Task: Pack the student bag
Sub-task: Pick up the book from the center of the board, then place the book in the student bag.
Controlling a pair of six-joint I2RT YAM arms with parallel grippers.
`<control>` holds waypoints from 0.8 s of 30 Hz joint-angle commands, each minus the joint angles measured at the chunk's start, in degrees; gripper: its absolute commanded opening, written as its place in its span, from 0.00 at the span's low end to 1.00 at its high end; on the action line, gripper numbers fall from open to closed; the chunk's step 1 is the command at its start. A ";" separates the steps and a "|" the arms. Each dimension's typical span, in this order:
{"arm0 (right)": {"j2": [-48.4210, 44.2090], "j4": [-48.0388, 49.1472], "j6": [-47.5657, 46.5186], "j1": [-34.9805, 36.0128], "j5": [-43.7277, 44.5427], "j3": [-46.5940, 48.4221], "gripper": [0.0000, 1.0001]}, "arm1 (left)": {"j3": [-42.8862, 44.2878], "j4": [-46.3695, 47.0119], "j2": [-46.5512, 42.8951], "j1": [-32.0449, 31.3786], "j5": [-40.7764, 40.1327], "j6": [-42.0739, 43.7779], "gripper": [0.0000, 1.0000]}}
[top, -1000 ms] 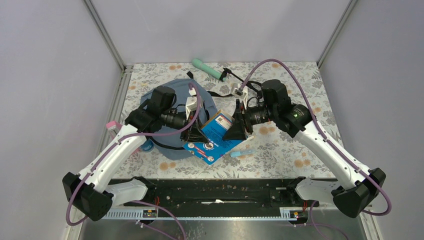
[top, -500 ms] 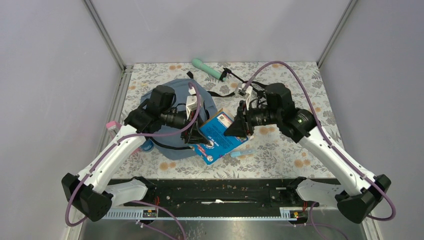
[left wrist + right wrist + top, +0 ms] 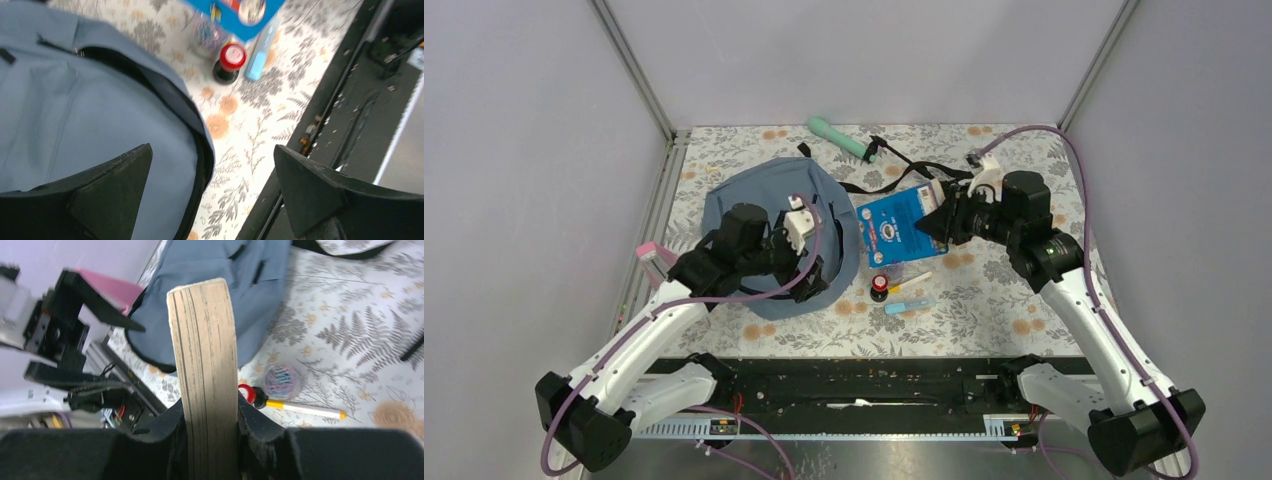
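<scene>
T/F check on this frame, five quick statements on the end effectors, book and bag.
1. The right end effector is shut on the blue book. True.
2. The left end effector grips a bag strap. False: it is open and holds nothing, above the student bag.
3. The blue book is inside the student bag. False: it is held outside the bag, to its right.
4. A mint-green cylinder lies near the far edge of the table. True.
5. The red-capped item sits on top of the bag. False: it is on the table, right of the bag.
</scene>
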 commanded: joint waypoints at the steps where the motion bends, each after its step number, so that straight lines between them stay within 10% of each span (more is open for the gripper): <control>1: -3.39 9.72 6.56 -6.26 -1.24 -3.09 0.00 | -1.07 -2.70 3.01 -2.49 -11.31 0.93 0.99; 24: 0.08 18.13 15.40 -15.94 -11.96 -9.53 0.00 | -4.37 -6.17 3.94 -6.73 -31.19 -4.23 0.81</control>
